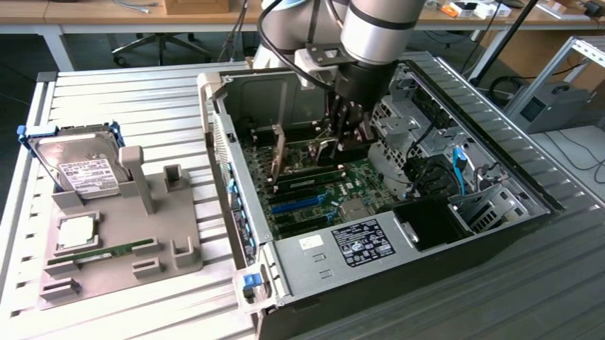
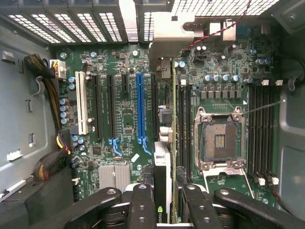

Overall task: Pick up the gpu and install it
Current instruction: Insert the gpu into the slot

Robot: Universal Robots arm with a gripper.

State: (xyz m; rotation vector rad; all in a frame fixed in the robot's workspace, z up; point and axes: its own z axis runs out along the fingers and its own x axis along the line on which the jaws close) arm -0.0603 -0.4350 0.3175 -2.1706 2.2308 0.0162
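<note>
Holding card over board | computer case [image 1: 529, 185]: lid off | motherboard [image 2: 119, 119]: inside | gripper [image 2: 167, 210]: toward case's twelve o'clock in exterior view, pinching gpu [image 2: 162, 167] | gpu: on edge, just beside blue slot [image 2: 139, 107] | tip: keep it straight, push down evenly

We're up high on the exterior view, looking down at a slant over the counter [image 1: 142, 92] and the open computer case [image 1: 293, 269], from mid-distance; on the wrist view we're in close, staring along the fingers [image 2: 142, 205] straight onto the motherboard [image 2: 128, 119]; both views share that board and its slots.
</note>
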